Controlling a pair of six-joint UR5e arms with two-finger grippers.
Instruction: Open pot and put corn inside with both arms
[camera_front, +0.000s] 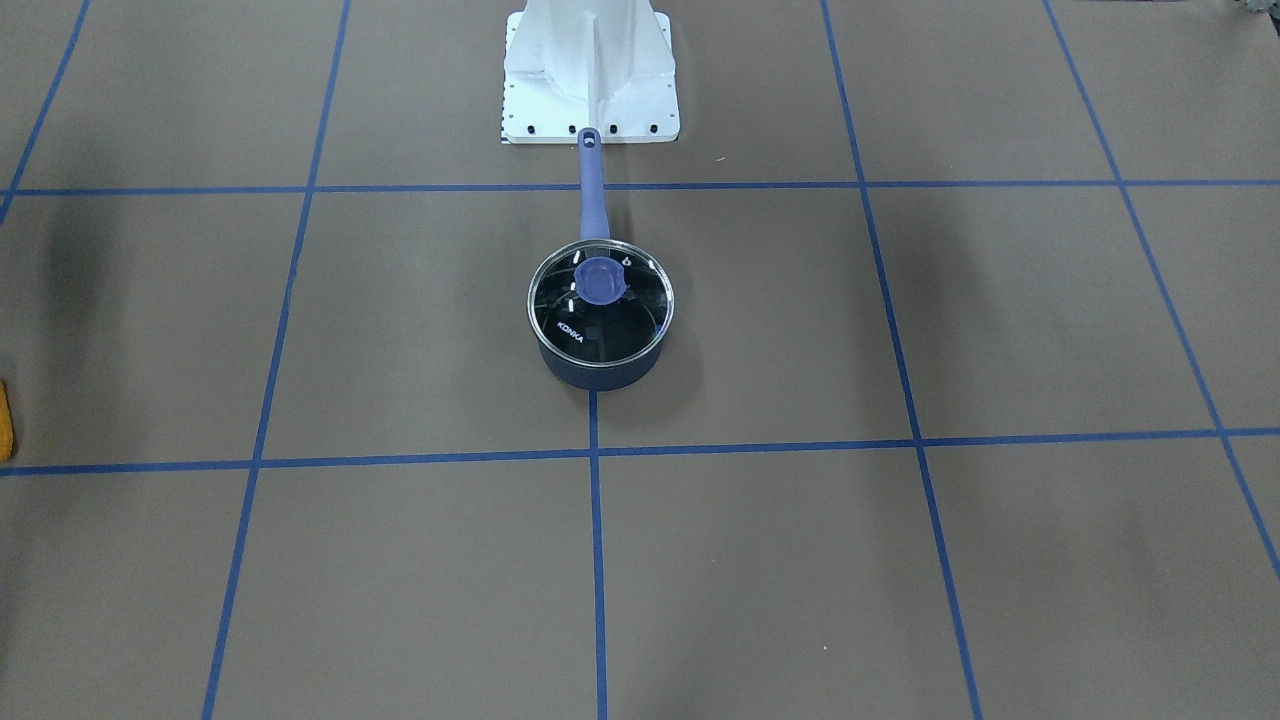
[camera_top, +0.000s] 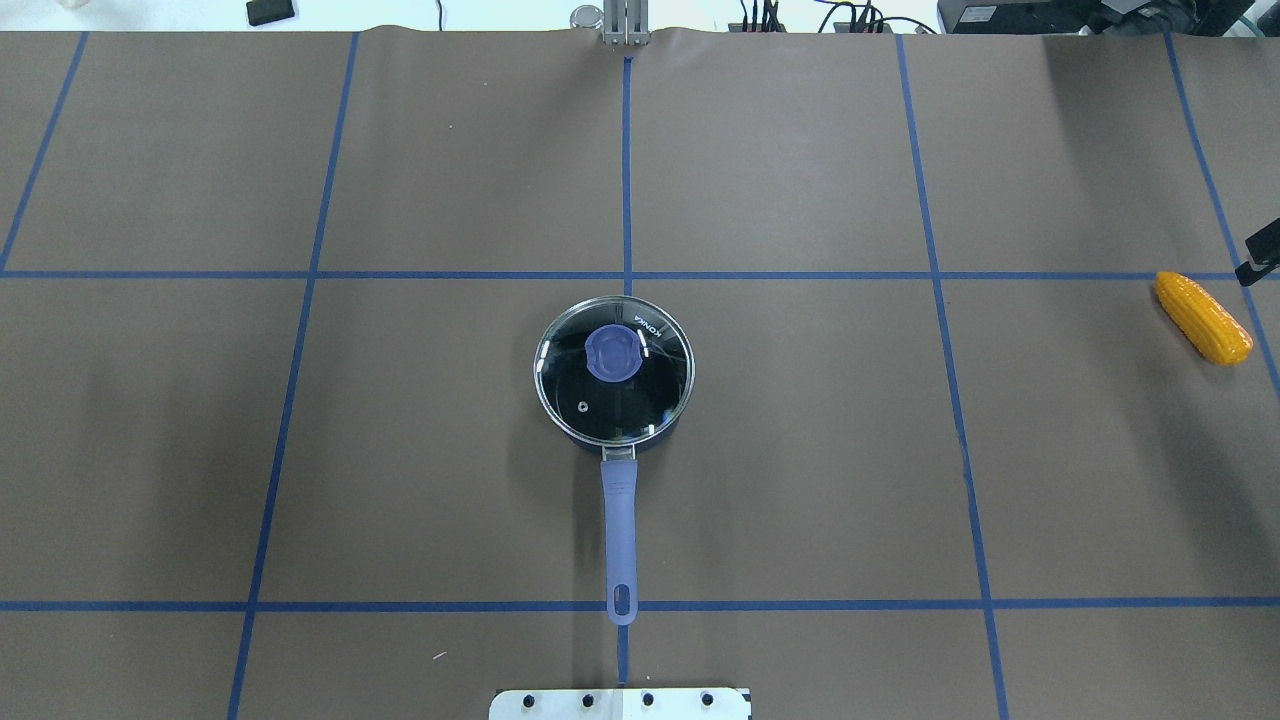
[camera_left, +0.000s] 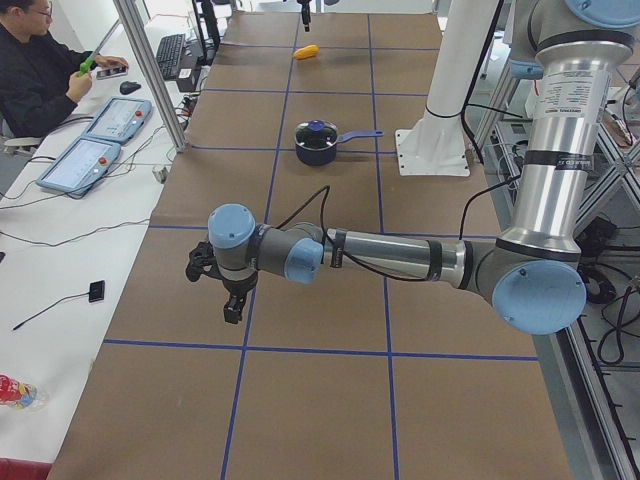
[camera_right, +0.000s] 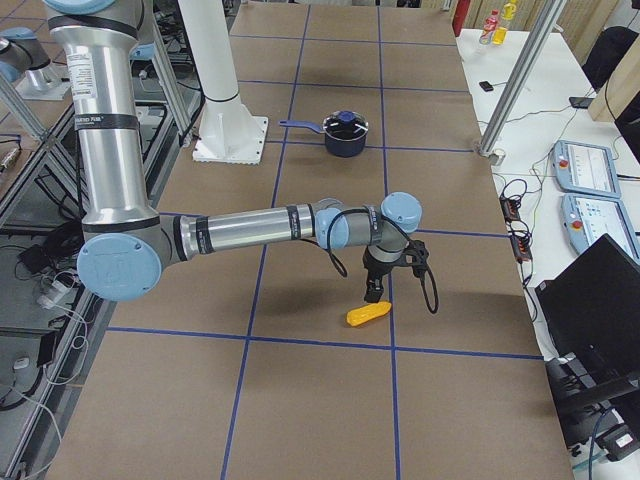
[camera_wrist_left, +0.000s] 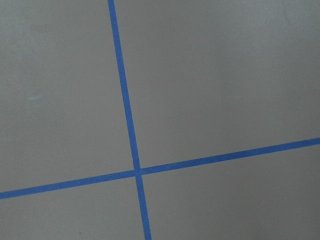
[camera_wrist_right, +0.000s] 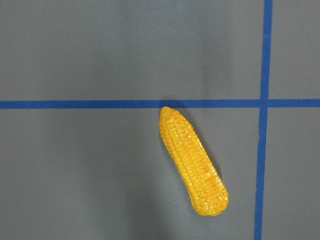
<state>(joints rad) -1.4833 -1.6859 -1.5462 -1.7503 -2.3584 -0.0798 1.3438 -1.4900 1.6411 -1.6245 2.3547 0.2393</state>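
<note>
The pot (camera_front: 600, 375) stands at the table's middle with its glass lid (camera_top: 650, 395) on and blue knob (camera_top: 612, 355) on top. Its lavender handle (camera_top: 620, 530) points toward the robot base. The corn (camera_top: 1202, 317) lies flat at the table's far right end; it also shows in the right wrist view (camera_wrist_right: 192, 161). My right gripper (camera_right: 372, 292) hangs just above the corn (camera_right: 367, 314), apart from it; it is open. My left gripper (camera_left: 232, 310) hangs over bare table at the far left end, far from the pot (camera_left: 317, 142); it is open.
Blue tape lines (camera_wrist_left: 131, 135) grid the brown table cover. The white robot base plate (camera_front: 590, 70) stands just behind the handle's tip. An operator (camera_left: 40, 70) and control pendants (camera_left: 90, 150) are on a side table beyond the far edge.
</note>
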